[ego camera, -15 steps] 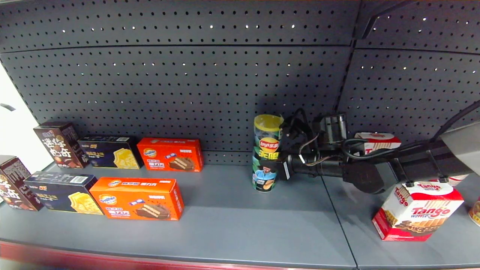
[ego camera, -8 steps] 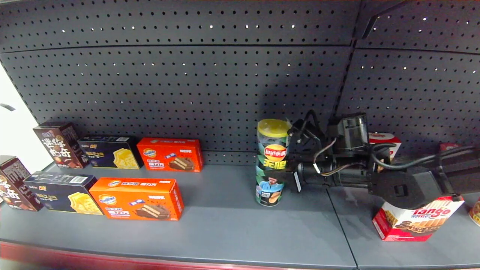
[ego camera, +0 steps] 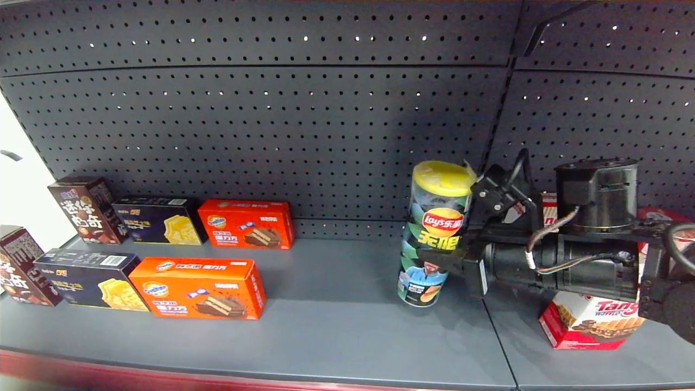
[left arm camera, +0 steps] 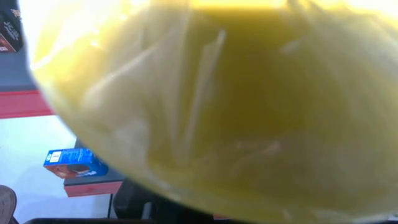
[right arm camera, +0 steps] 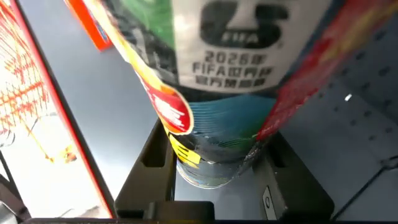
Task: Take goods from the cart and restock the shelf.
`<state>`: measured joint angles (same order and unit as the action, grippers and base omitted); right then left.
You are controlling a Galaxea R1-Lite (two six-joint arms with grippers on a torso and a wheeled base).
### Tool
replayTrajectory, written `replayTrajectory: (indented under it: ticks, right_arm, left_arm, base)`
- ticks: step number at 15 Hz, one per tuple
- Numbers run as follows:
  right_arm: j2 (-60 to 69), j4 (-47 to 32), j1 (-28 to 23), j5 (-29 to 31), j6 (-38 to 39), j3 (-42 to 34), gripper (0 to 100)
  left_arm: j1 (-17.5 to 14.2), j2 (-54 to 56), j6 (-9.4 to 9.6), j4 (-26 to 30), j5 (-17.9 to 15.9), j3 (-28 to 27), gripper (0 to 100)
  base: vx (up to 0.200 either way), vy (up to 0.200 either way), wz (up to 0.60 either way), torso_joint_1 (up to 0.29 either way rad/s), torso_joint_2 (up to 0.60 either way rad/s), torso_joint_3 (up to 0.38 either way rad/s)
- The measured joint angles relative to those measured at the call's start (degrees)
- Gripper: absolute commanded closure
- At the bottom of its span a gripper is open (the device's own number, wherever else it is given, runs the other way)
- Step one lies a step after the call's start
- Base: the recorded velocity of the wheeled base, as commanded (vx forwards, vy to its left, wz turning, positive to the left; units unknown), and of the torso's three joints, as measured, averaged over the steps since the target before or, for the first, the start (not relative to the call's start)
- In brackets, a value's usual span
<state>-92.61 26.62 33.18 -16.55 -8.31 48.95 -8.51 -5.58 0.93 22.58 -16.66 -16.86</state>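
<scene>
A tall chip can (ego camera: 434, 239) with a yellow lid is held near the middle of the grey shelf (ego camera: 326, 326), its top leaning to the right. My right gripper (ego camera: 442, 259) comes in from the right and is shut on the can's lower half. The right wrist view looks along the can (right arm camera: 217, 93), with the right gripper (right arm camera: 214, 180) clamped on both sides of it. I cannot tell whether the can's base touches the shelf. A yellow translucent surface (left arm camera: 205, 99) sits right against the left wrist camera.
Orange boxes (ego camera: 201, 288), dark blue boxes (ego camera: 89, 278) and brown boxes (ego camera: 81, 209) stand in two rows on the shelf's left. A red-and-white wafer box (ego camera: 589, 326) sits under the right arm. The pegboard wall (ego camera: 271, 136) closes the back. Bare shelf lies between the orange boxes and the can.
My right gripper has carried the chip can to the right and nearer the shelf's front, and the can now leans more. The boxes on the left have not moved.
</scene>
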Motion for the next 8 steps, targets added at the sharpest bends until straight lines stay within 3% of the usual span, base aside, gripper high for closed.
replayTrajectory:
  ticks: [8]
  right_arm:
    - [6.14,4.05,5.18,0.61,0.62,-6.53,100]
  left_arm:
    - [0.00,0.00,-1.35,0.06,0.90,0.35,100]
  base:
    - [0.000,0.000,0.00,0.000,0.00,0.000]
